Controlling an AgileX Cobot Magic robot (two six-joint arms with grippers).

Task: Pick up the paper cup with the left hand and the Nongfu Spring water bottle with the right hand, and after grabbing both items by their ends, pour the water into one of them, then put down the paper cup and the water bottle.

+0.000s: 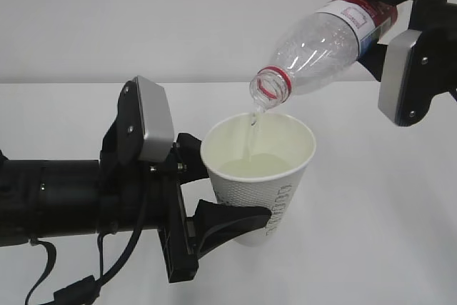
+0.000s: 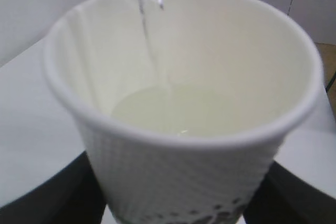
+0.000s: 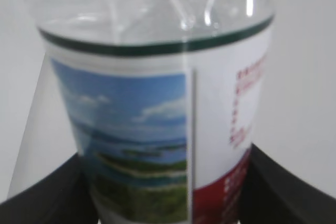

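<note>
Left end effector (image 1: 214, 198) gripping paper cup (image 1: 260, 176) above bare table (image 1: 371, 198), right end effector (image 1: 382, 30) gripping tilted Nongfu Spring water bottle (image 1: 318, 44), water (image 2: 152, 40) streaming in, landscape label (image 3: 131, 145) only in right wrist view

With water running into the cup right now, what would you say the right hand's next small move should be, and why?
Probably hold the tilt briefly, then tip the bottle upright. A thin stream of water falls from its mouth into the paper cup, which the left hand holds upright, and the bottle looks nearly empty.

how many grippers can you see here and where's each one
2. The left gripper is low at left, clamped around the paper cup. The right gripper is at upper right, holding the tilted water bottle by its labelled base end. None seems hidden.
</note>
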